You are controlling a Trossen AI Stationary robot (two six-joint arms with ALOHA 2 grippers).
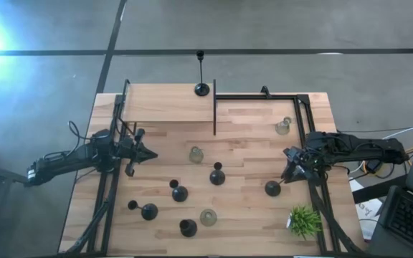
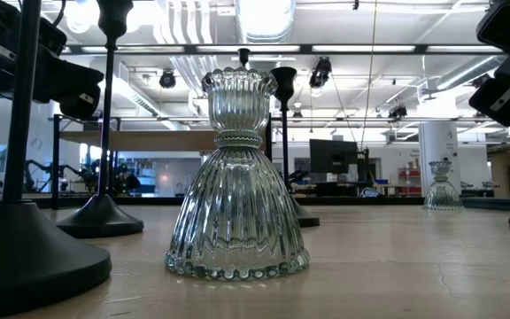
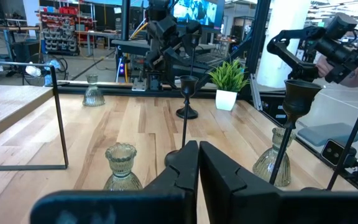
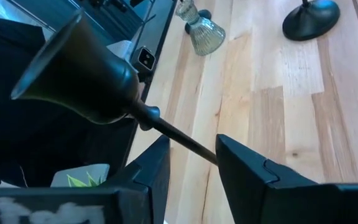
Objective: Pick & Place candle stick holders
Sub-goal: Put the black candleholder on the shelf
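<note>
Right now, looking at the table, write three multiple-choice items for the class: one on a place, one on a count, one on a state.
1. Where does the small green spiky plant stand in the high view?
A. Table's centre
B. Near corner on the right arm's side
C. Beside the left arm

2. How many squat clear-greenish glass candle holders are on the table?
A. Two
B. Three
C. Five

3. How do the right gripper and its fingers stand?
A. Open, on either side of the tall black candle holder, at its thin stem
B. Shut on a glass holder
C. Around the plant

Answers:
1 B, as the plant sits near that corner in the high view.
2 B, as the high view shows three.
3 A, as the right wrist view shows the stem between the fingers.
The left gripper waits shut at the table's left.
</note>
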